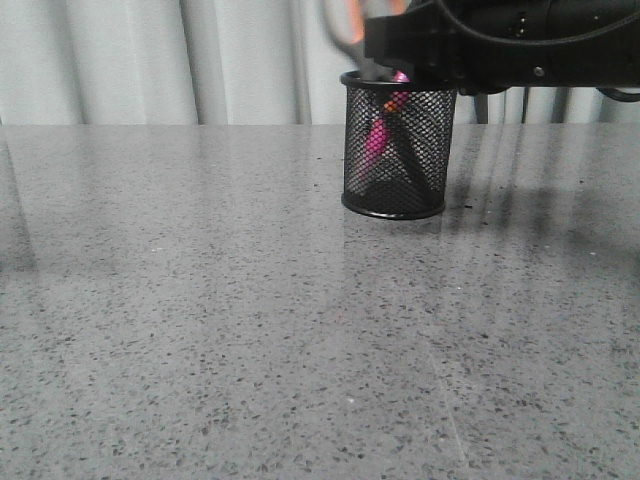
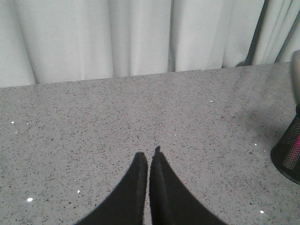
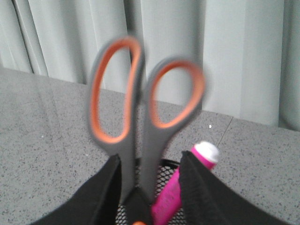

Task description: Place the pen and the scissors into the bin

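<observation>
Flanking scissors (image 3: 140, 122) loosely, right jaws open; pen (image 3: 185, 183) inside bin (image 1: 397, 145).

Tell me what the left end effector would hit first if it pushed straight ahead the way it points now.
Probably nothing before the curtain: the left end effector, fingers together, points across bare table. The bin sits off to one side.

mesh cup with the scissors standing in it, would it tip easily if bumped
Probably yes. The cup is thin open mesh, so likely light, while the scissors stand tall, handles well above its rim, making it top-heavy. The leaning pen adds little. Its flat base should help slightly.
</observation>
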You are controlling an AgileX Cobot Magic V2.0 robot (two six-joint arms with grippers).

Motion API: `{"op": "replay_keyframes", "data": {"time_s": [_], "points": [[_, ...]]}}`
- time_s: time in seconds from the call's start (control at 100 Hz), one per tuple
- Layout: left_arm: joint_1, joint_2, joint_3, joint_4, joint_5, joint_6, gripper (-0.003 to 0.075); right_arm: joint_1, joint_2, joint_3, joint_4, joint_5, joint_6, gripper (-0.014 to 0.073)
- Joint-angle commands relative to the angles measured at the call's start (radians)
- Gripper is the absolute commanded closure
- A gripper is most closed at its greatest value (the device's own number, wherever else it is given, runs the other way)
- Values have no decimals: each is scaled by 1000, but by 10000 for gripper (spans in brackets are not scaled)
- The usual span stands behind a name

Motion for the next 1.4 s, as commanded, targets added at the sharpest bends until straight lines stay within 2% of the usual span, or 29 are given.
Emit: {"op": "replay_keyframes", "data": {"time_s": [0.0,0.25,0.32,0.42,0.55,0.7,0.78,1.02,1.24,1.39], "points": [[1,-14,-28,-35,-16,-6,739,-1,-55,-20,-5,-98,0,325],[1,-14,-28,-35,-16,-6,739,-17,-204,15,-5,-112,0,329],[1,-14,-28,-35,-16,-6,739,-39,-258,28,-5,-98,-6,353],[1,-14,-28,-33,-16,-6,739,-81,-338,37,-3,-49,-15,460],[1,-14,-28,-26,-16,-6,739,-150,-452,37,-3,79,-15,669],[1,-39,-8,-26,-41,15,739,-217,-573,37,-3,277,-74,669],[1,-86,39,-47,-105,63,739,-241,-638,57,-3,365,-89,669],[1,-305,244,-221,-264,224,739,-263,-863,284,-3,295,-94,669],[1,-531,399,-248,-366,234,739,-263,-1070,475,-3,287,-94,669],[1,-665,494,-287,-427,234,739,-263,-1200,553,-3,358,-94,669]]}}
